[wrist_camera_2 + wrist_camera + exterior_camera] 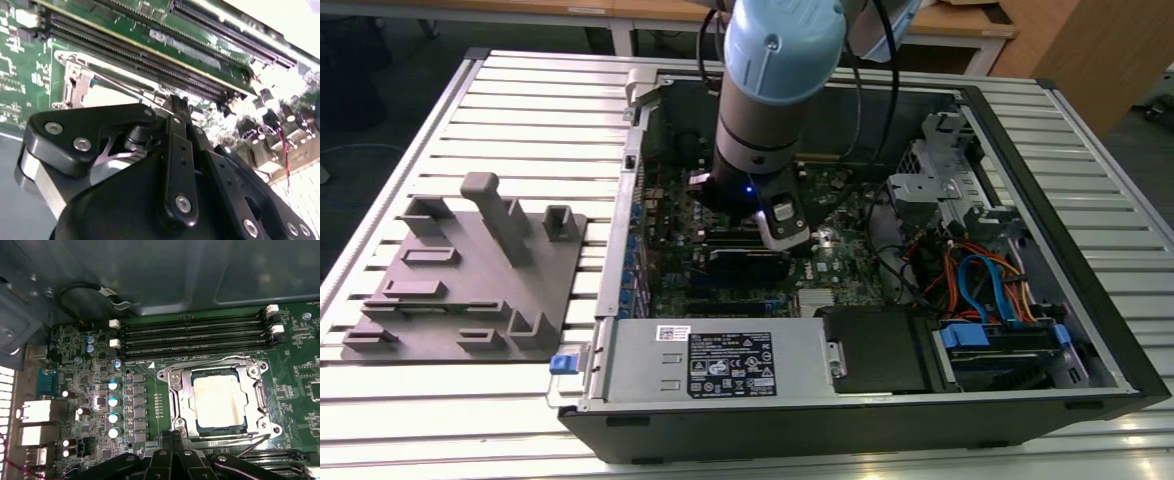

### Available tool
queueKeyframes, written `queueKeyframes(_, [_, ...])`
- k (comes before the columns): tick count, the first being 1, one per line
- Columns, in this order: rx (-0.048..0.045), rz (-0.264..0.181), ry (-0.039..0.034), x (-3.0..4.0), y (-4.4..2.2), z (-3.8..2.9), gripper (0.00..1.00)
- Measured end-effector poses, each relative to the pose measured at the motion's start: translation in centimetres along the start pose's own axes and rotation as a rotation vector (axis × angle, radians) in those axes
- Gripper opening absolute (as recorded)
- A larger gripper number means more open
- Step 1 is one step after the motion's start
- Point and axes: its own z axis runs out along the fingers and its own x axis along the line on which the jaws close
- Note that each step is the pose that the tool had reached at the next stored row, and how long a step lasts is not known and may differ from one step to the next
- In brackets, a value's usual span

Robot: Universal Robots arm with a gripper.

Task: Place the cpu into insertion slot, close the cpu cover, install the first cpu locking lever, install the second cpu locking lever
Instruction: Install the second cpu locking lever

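Observation:
In the first wrist view the cpu (219,400) lies flat in the insertion slot (220,429), its dull silver top showing through the cut-out of the cpu cover (183,401), which is down over it. One thin wire locking lever (212,361) runs along the socket's memory-slot side. Another locking lever (252,443) sticks out at an angle on the opposite side. My gripper (174,436) is shut with nothing in it, its tips at a corner of the cover. In the second wrist view the gripper (174,102) sits just over the cover (75,82). In the exterior view it (781,228) is low inside the computer case.
Long black memory slots (192,335) run beside the socket, and capacitors (114,407) stand on the other side. The case walls (1067,200), drive cage (927,185) and cables (981,280) crowd the exterior view's right. A grey fixture (467,270) lies on the slatted table at the left.

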Motion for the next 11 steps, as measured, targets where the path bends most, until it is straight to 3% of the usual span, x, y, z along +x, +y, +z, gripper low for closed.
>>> queueKeyframes(11, [0.0002,0.0,0.0,0.29,1.1,-3.74,0.1])
